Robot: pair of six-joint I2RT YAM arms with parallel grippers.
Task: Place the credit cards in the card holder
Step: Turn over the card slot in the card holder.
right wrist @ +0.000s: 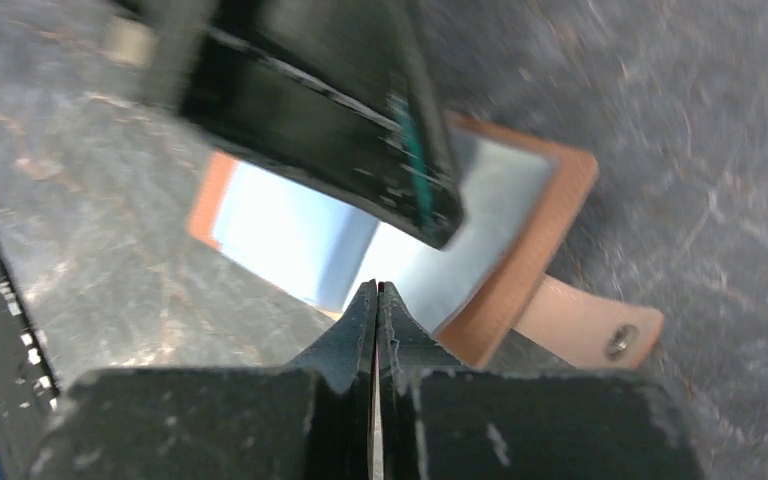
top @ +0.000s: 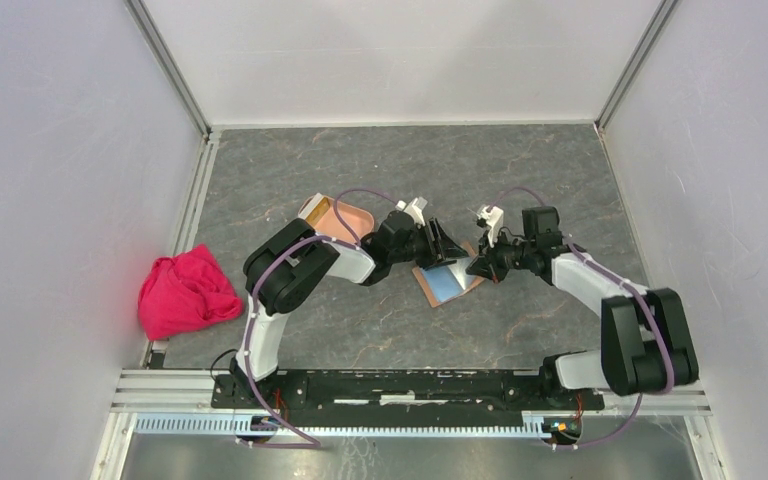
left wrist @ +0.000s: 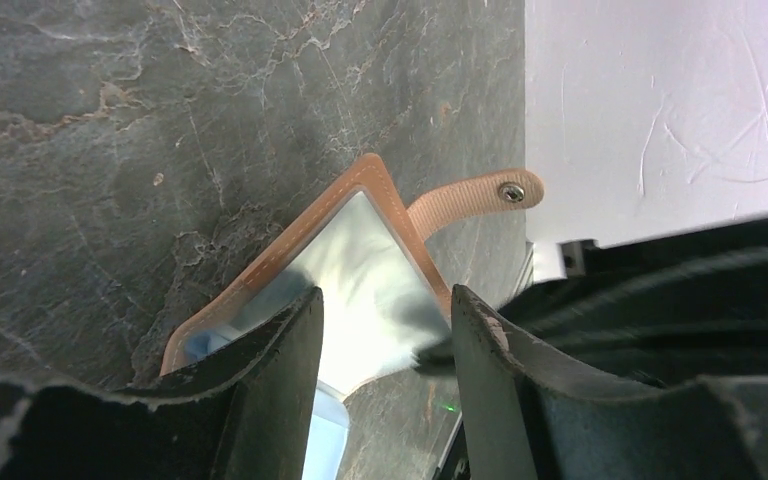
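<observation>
A brown leather wallet [top: 423, 284] with a snap tab [right wrist: 585, 335] lies open at mid-table. A pale blue credit card [top: 446, 277] rests on it and sticks partly out of its clear pocket [right wrist: 285, 230]. My left gripper [left wrist: 385, 320] hovers open above the wallet's corner, one finger on each side of the pocket window. My right gripper [right wrist: 377, 292] is shut. Its tips sit at the near edge of the card and wallet, and nothing shows between the fingers. The salmon-pink open tray [top: 345, 218] sits behind my left arm, apart from both grippers.
A crumpled red cloth [top: 188, 290] lies at the left edge of the grey stone-patterned table [top: 380, 330]. White walls close in three sides. The two grippers [top: 465, 252] are nearly touching over the wallet.
</observation>
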